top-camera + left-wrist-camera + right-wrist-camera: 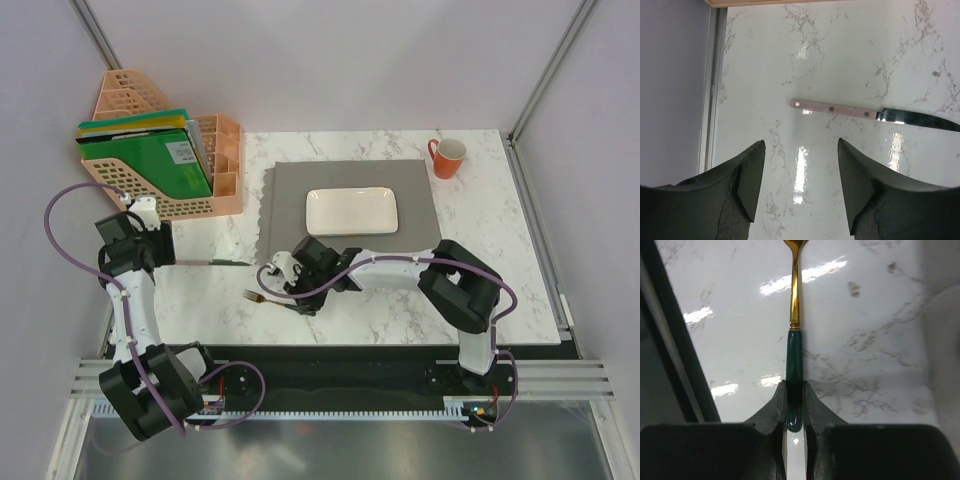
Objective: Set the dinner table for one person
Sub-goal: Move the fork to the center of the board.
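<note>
The marble surface fills the enclosure ahead of both arm bases and carries everything else. Only the overhead view shows the layout on it. A grey scallop-edged placemat lies at the centre with a white rectangular plate on it, and a peach file rack stands at the far left corner. An orange-red mug stands at the far right, off the placemat.

The rack holds green folders standing on edge. The mug's inside shows white.

The left wrist view alone shows the knife closely, with its riveted pinkish handle and its blade pointing right. The knife lies flat, apart from the left gripper, whose jaws are spread wide with nothing between them.

The right wrist view shows the right gripper clamped on the dark green handle of a gold fork, just left of the placemat.
</note>
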Available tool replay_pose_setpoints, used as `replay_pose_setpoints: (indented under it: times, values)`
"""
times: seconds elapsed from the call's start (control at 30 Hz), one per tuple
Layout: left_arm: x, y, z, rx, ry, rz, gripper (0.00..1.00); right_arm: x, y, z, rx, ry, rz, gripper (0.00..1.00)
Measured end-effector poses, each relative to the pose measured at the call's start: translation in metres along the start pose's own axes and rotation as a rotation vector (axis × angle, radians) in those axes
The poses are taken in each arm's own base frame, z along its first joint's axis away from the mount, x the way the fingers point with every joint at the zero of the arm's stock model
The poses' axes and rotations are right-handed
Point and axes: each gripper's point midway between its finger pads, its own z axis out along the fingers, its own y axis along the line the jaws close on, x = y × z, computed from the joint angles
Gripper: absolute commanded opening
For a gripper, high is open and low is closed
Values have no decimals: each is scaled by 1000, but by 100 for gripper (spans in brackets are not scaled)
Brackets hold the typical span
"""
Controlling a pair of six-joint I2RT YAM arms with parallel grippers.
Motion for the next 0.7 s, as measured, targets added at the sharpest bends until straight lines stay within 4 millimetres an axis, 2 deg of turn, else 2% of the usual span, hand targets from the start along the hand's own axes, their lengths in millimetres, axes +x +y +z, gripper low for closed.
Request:
replay_pose_setpoints:
  times: [0.17,0.33,0.57,0.7]
  values:
    - [-1,0,-1,-1,-3,1,66,-8,-24,-4,157,-104,86,0]
    - [-1,0,-1,-1,-4,1,67,-13,-35,-4,221,-161,151,0]
    - [-2,0,-2,-4,-11,3,67,-17,-35,-3,227,-188,167,0]
    - [-3,0,-3,-4,-12,3,67,-15,-28,-1,188,-171,132,0]
